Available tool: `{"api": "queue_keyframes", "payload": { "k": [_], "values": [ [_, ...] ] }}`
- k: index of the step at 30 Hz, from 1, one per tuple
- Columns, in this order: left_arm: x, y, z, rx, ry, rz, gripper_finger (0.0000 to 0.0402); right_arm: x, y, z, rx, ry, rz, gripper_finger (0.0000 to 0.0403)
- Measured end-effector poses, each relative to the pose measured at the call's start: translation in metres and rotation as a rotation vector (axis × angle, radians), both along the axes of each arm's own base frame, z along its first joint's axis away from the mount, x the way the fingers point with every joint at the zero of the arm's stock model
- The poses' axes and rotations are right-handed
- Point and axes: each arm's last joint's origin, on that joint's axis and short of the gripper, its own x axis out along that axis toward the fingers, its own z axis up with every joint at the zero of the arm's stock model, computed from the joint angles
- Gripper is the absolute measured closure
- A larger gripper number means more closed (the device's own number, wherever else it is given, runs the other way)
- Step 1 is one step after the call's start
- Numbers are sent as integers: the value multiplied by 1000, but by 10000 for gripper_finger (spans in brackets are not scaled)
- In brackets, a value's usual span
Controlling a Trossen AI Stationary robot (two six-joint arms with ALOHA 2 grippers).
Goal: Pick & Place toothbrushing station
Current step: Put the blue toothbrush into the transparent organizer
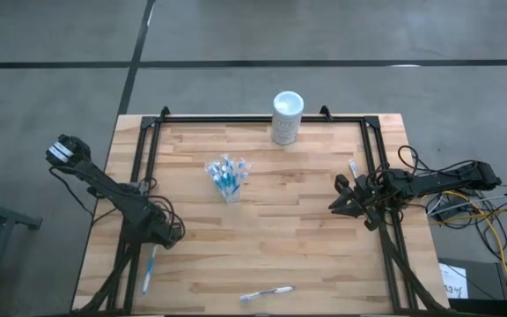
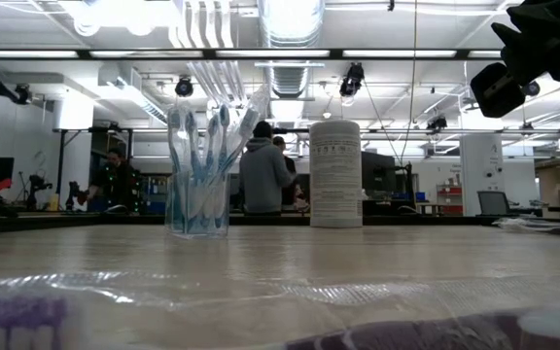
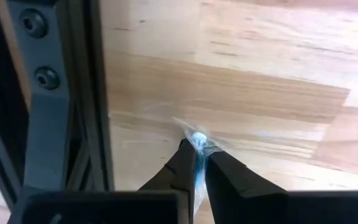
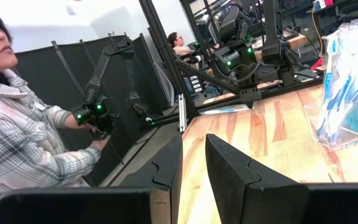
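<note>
One small clear plastic cup (image 1: 228, 179) stands mid-tabletop, packed with several wrapped blue-and-white toothbrushes; their number cannot be counted. Three more wrapped brushes lie loose: one (image 1: 148, 269) at the front left, one (image 1: 267, 292) near the front edge, one (image 1: 354, 167) by the right rail. One white cylinder (image 1: 287, 117) stands at the back edge of the wooden tabletop (image 1: 306, 220). The left claw (image 3: 197, 163) reaches low over the front-left brush, fingers pinched shut on it. The right claw (image 1: 338, 195) waits at the right side, fingers slightly parted, holding nothing.
</note>
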Motion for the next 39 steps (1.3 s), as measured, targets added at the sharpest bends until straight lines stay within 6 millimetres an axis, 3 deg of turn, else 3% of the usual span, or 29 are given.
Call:
{"api": "queue_keyframes", "payload": {
  "k": [18,31,39],
  "values": [
    [12,0,23,210,-165,-5,387,0,0,0,0,0,0,335],
    [18,3,53,416,-252,-54,390,0,0,0,0,0,0,335],
    [27,5,83,627,-404,-145,390,0,0,0,0,0,0,335]
  ]
}}
